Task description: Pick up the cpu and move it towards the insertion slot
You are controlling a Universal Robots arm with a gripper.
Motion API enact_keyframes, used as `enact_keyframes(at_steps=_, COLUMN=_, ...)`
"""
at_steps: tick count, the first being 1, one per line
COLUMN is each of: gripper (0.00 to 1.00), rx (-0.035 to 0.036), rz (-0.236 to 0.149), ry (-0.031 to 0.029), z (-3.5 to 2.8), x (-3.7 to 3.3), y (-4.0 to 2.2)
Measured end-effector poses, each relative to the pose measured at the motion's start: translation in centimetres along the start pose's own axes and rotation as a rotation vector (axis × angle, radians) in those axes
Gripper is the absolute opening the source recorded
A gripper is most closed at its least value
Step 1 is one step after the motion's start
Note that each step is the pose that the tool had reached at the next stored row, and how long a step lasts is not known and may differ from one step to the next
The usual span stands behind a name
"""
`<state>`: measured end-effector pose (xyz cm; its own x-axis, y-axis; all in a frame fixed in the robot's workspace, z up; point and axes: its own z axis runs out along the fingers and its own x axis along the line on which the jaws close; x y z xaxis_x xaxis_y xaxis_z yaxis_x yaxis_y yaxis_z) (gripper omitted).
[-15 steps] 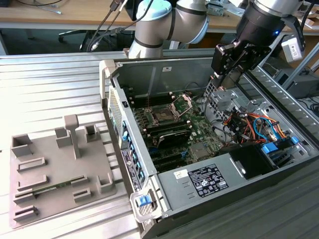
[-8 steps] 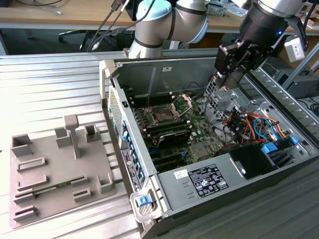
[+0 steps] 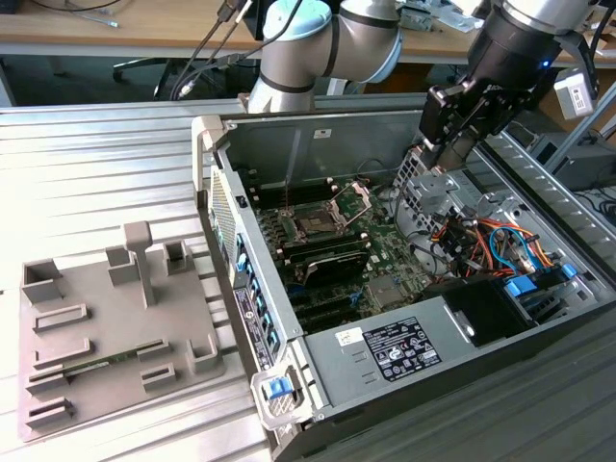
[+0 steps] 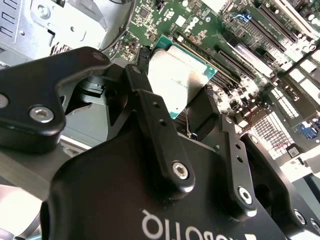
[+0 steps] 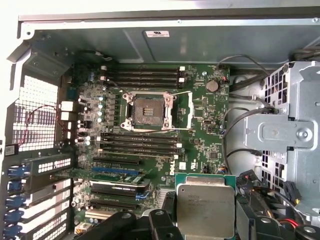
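The cpu (image 5: 205, 207), a flat square chip with a pale metal top and green edge, sits between my gripper's black fingers (image 4: 150, 115) in both wrist views. My gripper (image 3: 445, 159) is shut on it and hangs above the open computer case, over the exterior view's right part near the metal drive cage. The insertion slot (image 5: 148, 111), a dark square socket with a silver frame and its wire bracket swung open, lies in the green board (image 3: 385, 255). In the exterior view the insertion slot (image 3: 316, 225) is well to the left of the gripper and lower.
Long black memory slots (image 5: 140, 142) flank the socket. A metal drive cage (image 5: 285, 130) and orange and blue cables (image 3: 486, 241) lie under the gripper. The case walls (image 3: 241, 260) rise around the board. A grey tray (image 3: 96, 337) with blocks sits outside the case.
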<state>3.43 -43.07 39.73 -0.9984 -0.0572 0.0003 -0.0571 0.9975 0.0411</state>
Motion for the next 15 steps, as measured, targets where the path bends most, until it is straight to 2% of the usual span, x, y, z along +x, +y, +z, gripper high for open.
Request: enact_keyframes(at_steps=15, gripper=0.55, rx=0.0, rz=0.0, ry=0.0, z=0.13, x=-1.29, y=0.09)
